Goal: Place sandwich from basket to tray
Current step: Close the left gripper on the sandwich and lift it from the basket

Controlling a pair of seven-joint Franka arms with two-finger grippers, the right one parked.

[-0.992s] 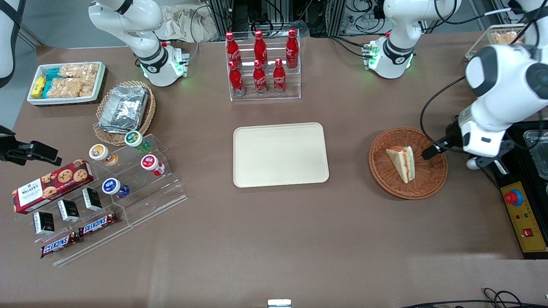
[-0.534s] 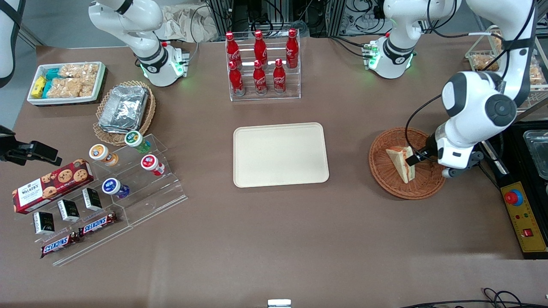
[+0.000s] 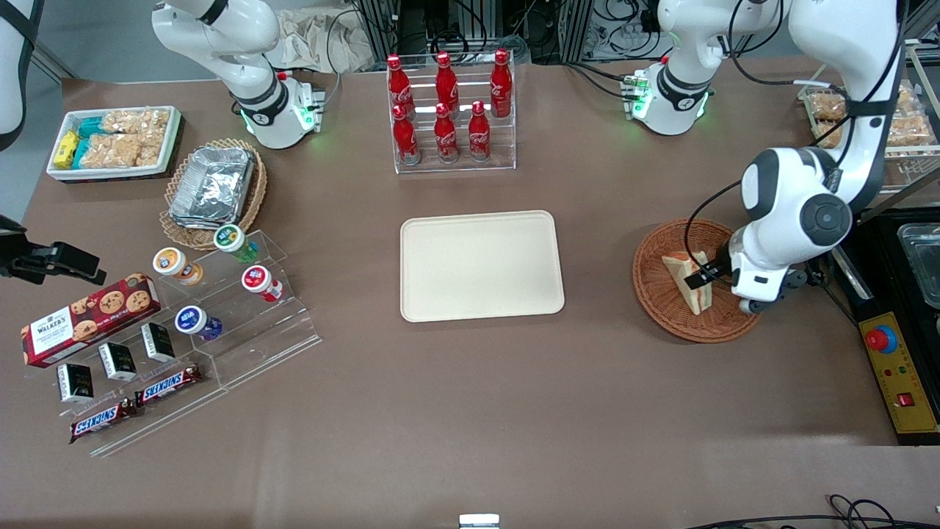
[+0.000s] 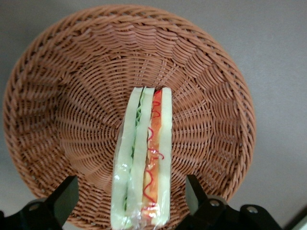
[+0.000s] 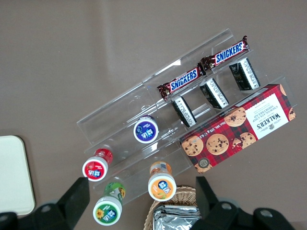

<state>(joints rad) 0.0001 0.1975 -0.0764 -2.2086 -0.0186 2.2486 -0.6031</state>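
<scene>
The sandwich, a wedge of white bread with orange-red and green filling, stands on edge in the round reddish-brown wicker basket toward the working arm's end of the table. My left gripper hangs just above the sandwich. In the left wrist view the sandwich stands between the two spread fingers of the gripper, with a gap on each side, inside the basket. The gripper is open. The cream-beige tray lies flat at mid-table, with nothing on it.
A clear rack of red cola bottles stands farther from the front camera than the tray. A black box with a red button lies at the working arm's table edge. Snack racks and a foil-container basket lie toward the parked arm's end.
My left gripper has moved down over the basket to a spot just above the sandwich. The sandwich has not moved.
</scene>
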